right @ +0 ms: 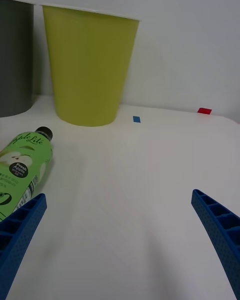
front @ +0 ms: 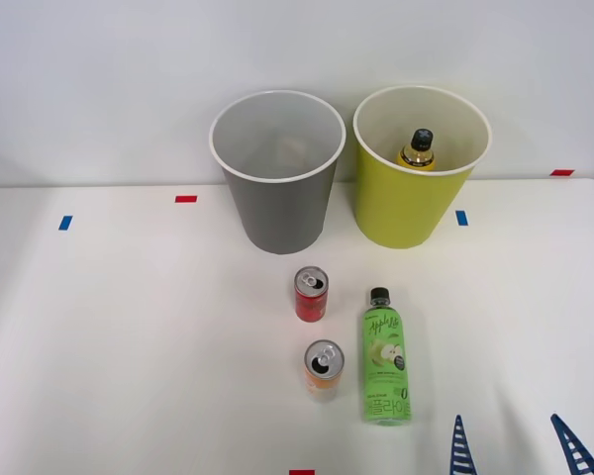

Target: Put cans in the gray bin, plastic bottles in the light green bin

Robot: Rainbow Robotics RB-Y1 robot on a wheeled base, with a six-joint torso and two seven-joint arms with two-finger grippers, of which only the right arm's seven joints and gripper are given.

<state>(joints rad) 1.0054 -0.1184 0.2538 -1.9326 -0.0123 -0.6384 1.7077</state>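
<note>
White table (front: 129, 327): green bottle (front: 386, 361) left of open gripper (front: 518, 445)

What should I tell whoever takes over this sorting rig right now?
Right gripper: open, empty, low over the table near the green-label bottle.
Done: yellow-label bottle stands inside the light green bin.
Left: green-label bottle, lying flat, goes in that bin; red can and orange can, both upright in front of the gray bin, go in the gray one.

Green apple bottle (right: 25, 162) lying near light green bin (right: 89, 67), gripper (right: 120, 240) spread
</note>
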